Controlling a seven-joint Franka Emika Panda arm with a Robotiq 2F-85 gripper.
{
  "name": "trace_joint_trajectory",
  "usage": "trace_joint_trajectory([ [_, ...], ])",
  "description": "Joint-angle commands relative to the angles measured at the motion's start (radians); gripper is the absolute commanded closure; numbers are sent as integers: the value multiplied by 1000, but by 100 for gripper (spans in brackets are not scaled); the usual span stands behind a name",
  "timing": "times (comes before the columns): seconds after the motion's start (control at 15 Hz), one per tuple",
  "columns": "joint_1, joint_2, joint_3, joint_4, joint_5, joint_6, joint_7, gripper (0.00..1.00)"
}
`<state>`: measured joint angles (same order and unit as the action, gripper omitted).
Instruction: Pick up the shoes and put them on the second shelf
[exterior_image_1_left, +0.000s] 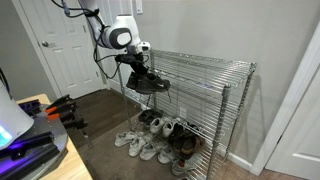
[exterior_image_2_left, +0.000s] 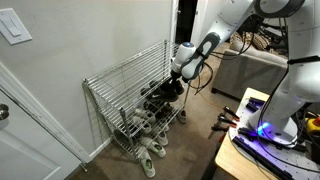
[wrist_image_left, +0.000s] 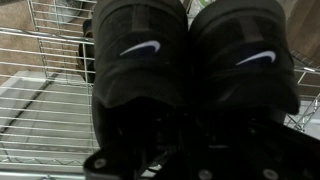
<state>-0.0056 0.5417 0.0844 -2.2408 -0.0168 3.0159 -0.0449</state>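
Note:
A pair of black shoes (exterior_image_1_left: 150, 81) with white swoosh marks hangs from my gripper (exterior_image_1_left: 136, 62) at the front edge of the wire rack's (exterior_image_1_left: 215, 75) top shelf. The pair also shows in the exterior view (exterior_image_2_left: 163, 93) from the other side. In the wrist view the two black shoes (wrist_image_left: 190, 65) fill the frame, heels toward the camera, with wire shelf behind. My gripper (wrist_image_left: 190, 140) is shut on the black shoes; the fingers are lost in the dark.
Several light and dark shoes (exterior_image_1_left: 155, 140) lie on the floor and the rack's bottom shelf, also seen in an exterior view (exterior_image_2_left: 148, 150). A desk with equipment (exterior_image_1_left: 30, 140) stands near. White doors and walls surround the rack.

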Motion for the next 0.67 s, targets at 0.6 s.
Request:
trace_joint_trajectory([
  [0.6,-28,1,-25,-39,-9,11,-30,85],
])
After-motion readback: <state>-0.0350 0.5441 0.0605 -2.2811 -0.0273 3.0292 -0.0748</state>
